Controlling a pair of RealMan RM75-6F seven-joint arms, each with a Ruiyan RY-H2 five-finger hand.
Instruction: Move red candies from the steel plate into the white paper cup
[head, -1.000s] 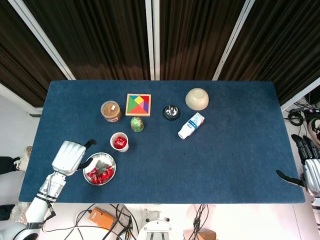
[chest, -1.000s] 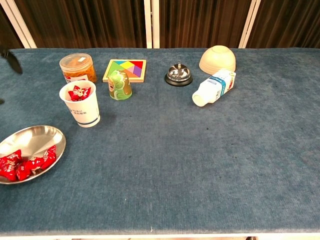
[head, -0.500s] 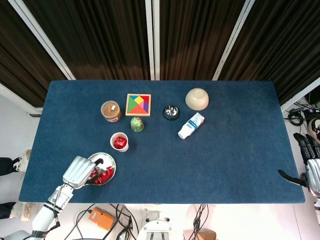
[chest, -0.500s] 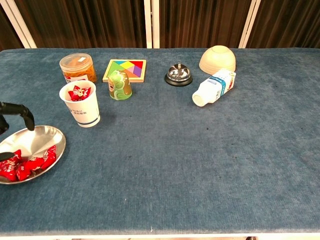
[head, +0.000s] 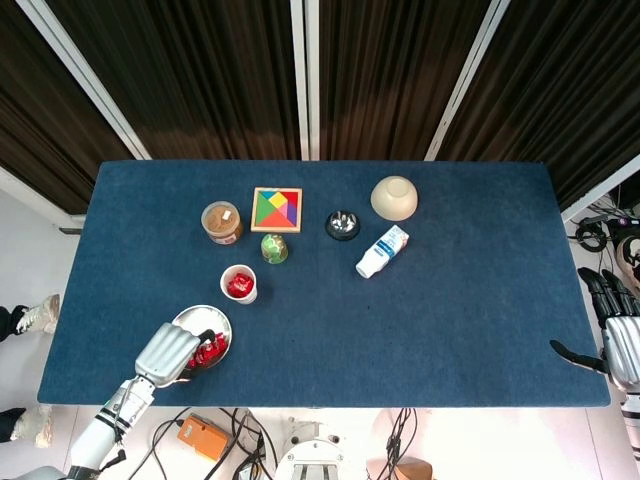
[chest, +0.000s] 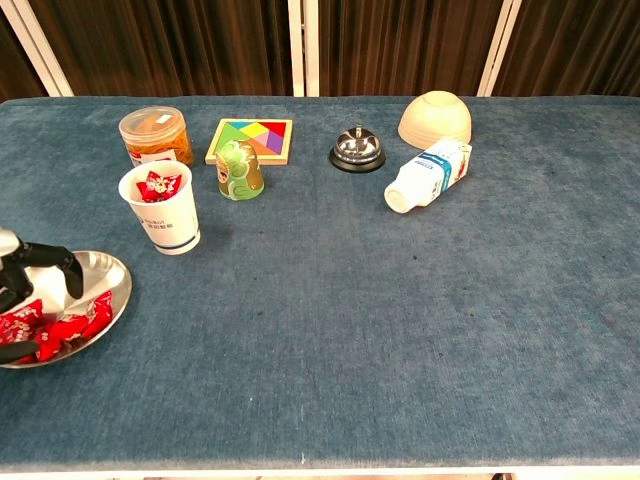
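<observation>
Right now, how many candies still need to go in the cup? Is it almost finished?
Not almost. The white paper cup already has at least one red candy inside. The left hand is down over the steel plate, reaching at the red candies; whether it has gripped one cannot be told. Several candies remain on the plate, too bunched to count. The right hand waits off the table's edge.

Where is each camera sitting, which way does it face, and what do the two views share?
Head view: high above the near edge, looking steeply down on the whole table; shows the left hand over the steel plate and the right hand off the table's right end.
Chest view: low at the near edge, looking across the table toward the curtains; only the left hand shows, at the plate.
Shared: plate, red candies, white paper cup, left hand.
</observation>
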